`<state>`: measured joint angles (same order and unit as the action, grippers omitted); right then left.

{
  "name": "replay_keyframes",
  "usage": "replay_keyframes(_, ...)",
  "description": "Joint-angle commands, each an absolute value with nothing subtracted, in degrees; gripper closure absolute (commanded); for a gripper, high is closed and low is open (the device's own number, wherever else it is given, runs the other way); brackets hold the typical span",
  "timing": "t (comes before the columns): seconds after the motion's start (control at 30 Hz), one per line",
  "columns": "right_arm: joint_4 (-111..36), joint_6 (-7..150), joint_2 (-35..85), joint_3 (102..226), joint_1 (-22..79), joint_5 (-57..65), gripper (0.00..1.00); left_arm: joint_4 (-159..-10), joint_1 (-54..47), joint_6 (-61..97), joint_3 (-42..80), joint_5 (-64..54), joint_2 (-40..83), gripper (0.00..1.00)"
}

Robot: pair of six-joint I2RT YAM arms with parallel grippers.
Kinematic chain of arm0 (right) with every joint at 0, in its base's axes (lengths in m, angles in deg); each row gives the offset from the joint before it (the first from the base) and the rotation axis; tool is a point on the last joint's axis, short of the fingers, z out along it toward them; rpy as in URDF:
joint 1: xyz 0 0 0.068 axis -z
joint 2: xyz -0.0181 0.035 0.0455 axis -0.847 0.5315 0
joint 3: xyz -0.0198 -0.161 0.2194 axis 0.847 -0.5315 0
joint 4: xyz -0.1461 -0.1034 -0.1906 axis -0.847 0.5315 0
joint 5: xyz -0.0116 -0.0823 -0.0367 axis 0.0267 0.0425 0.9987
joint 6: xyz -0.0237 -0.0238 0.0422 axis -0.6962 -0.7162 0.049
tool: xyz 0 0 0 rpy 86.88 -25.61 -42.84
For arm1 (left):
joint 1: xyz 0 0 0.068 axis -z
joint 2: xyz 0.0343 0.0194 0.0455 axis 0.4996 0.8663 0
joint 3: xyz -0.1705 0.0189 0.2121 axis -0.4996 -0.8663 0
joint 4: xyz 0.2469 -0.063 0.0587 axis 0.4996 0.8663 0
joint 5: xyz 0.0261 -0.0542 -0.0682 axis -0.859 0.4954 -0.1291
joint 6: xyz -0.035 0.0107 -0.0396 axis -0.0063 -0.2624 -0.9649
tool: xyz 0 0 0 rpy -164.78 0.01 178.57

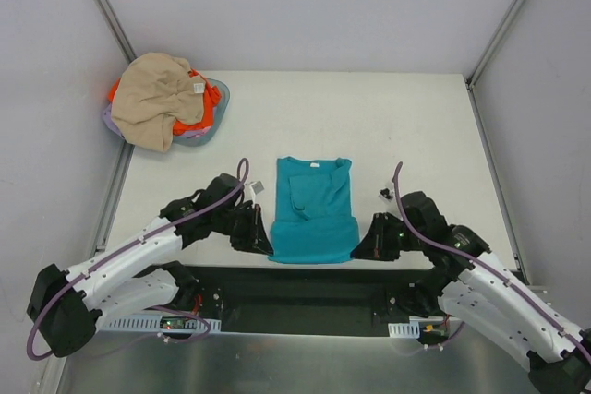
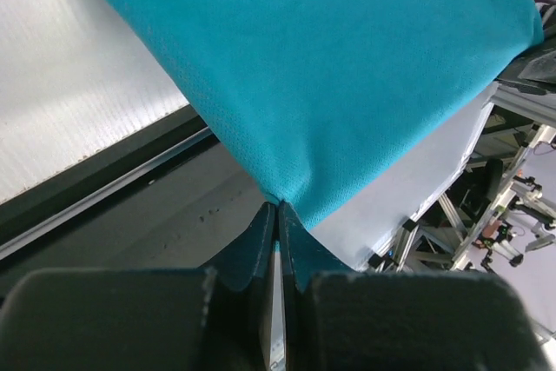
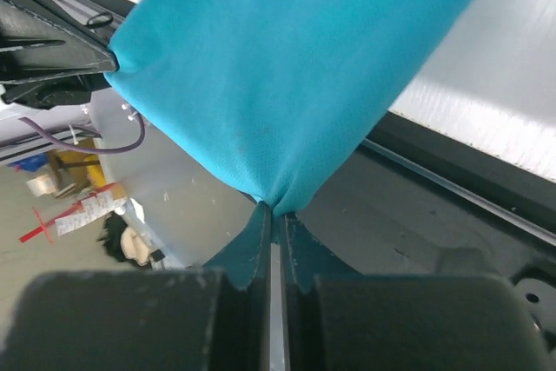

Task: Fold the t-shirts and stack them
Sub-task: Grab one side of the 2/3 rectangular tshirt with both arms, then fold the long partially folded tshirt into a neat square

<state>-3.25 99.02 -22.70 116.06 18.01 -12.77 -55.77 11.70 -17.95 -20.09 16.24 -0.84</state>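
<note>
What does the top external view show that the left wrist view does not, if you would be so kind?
Only the top external view shows the beige t-shirt heaped over the orange t-shirt in the basket at the far left corner, and the teal t-shirt in its whole outline. Only the left wrist view shows that the left pincer is shut on a corner of that shirt. Both show the teal cloth and the white table.

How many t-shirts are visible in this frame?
3. The teal t-shirt lies mid-table, its near corners held by the left pincer and right pincer; the beige t-shirt tops the far-left basket, the orange t-shirt beneath it. More may be hidden underneath.
</note>
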Motion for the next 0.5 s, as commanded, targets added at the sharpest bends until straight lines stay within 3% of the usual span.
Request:
replay_keyframes(0.0,4.43,89.95,-18.69,128.53,17.90,-5.63,0.99,-51.96,11.95,-14.90,-11.60,12.61,0.32,1.00)
replay_keyframes(0.17,8.92,84.65,-12.88,136.30,18.95,2.22,0.99,-51.69,10.55,-12.78,-7.02,9.10,4.98,1.00)
replay_keyframes(0.47,5.41,78.68,-6.11,142.63,30.18,-4.97,0.99,-51.69,3.61,-9.27,-0.95,10.05,10.61,1.00)
